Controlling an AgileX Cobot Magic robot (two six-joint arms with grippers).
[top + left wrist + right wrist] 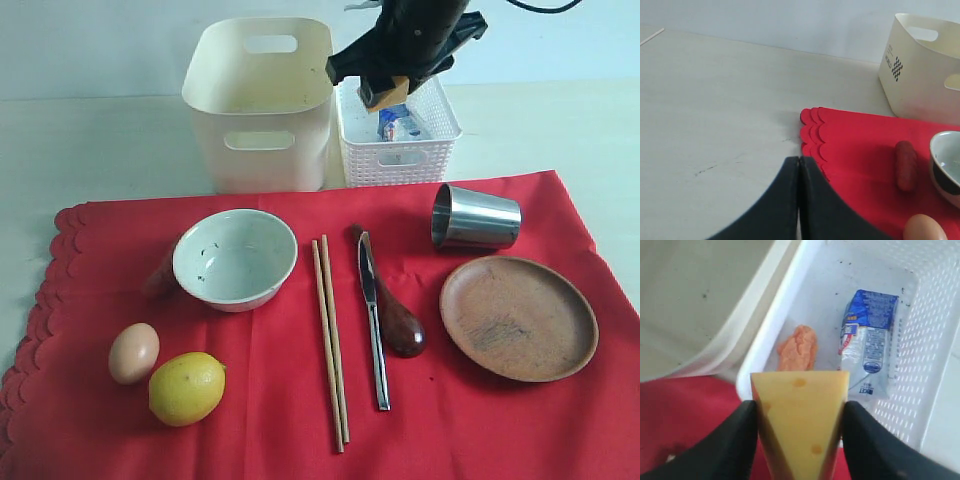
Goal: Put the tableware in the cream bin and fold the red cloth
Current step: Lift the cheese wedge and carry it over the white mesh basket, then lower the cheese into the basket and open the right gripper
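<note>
The cloth (470, 420) is red, the bin (215, 150) cream, the perforated basket (400, 162) white, the cheese (800, 410) yellow.

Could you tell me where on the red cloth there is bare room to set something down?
Free: the patch between the lemon and the chopsticks, and the red cloth below the wooden plate in the exterior view. Crowded: chopsticks, knife and spoon lie close together.

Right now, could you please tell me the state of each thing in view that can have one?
left gripper, shut, empty
right gripper, shut on cheese wedge above white basket
cream bin, upright, looks empty
red cloth, spread flat, unfolded
bowl, upright, empty
steel cup, lying on its side
wooden plate, right way up, empty
milk carton, lying in white basket
</note>
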